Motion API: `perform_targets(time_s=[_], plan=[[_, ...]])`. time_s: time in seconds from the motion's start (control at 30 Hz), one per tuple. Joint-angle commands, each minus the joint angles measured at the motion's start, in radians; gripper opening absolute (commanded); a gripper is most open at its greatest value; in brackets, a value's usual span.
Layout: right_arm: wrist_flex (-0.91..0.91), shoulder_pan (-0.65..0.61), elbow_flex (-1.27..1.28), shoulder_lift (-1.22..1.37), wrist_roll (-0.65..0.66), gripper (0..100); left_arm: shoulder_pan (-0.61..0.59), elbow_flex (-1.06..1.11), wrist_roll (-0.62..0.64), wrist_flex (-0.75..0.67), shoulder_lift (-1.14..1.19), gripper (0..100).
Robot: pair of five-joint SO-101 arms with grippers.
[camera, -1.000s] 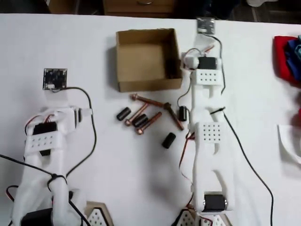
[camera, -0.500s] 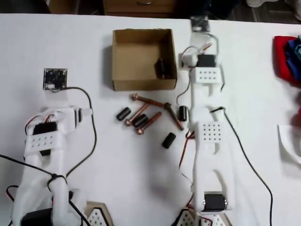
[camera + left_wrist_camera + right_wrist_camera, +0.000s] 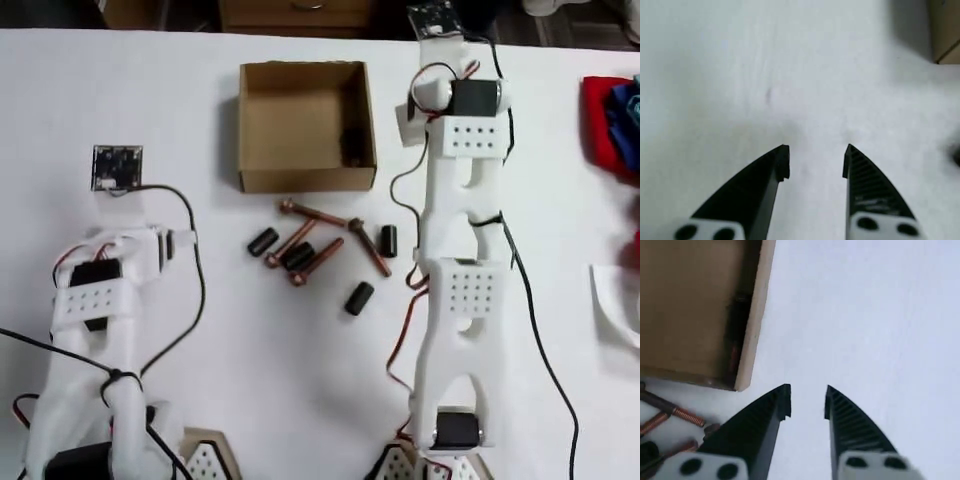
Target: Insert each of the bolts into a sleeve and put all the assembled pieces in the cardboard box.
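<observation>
Right gripper [image 3: 806, 401]: jaws parted by a narrow gap, with nothing between them. I see it poised over the bare table [image 3: 880, 315], just beside the outer right wall of the cardboard box [image 3: 754, 320]. Left gripper [image 3: 815, 161]: jaws likewise apart and empty, above bare table well to the left of the box.

Task items, as I read them from the high view:

1. One dark piece [image 3: 352, 146] lies inside the box, against its right wall. In the right wrist view it looks like a sleeve with a copper end protruding, so it is probably an assembled piece. The shadow there keeps me from confirming it.
2. Four copper bolts [image 3: 312, 212] lie loose on the table just in front of the box, fanned out, some touching at their ends.
3. Four black sleeves [image 3: 359, 298] lie loose among them. One is left of the bolts, one is wedged between two bolts, one is at the right end of the cluster, and one sits apart, nearer the arm bases.

The right arm [image 3: 462, 290] is stretched forward along the box's right side. The left arm [image 3: 95, 300] is folded back, well apart from the cluster. A red cloth [image 3: 610, 120] lies at the table's right edge.
</observation>
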Motion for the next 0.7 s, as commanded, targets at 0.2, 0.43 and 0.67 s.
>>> perform_targets(time_s=[0.2, 0.43, 0.67], plan=[[-0.007, -0.071, 0.967, -0.636, -0.183, 15.5, 0.008, -0.008, 0.006, -0.018, -0.025, 20], [-0.311, -0.074, 1.289, -0.613, -0.219, 15.5, 0.008, -0.005, 0.006, -0.018, -0.025, 20], [-0.417, -0.074, 1.290, -0.499, -0.221, 15.5, 0.008, -0.005, 0.006, -0.018, -0.025, 20]])
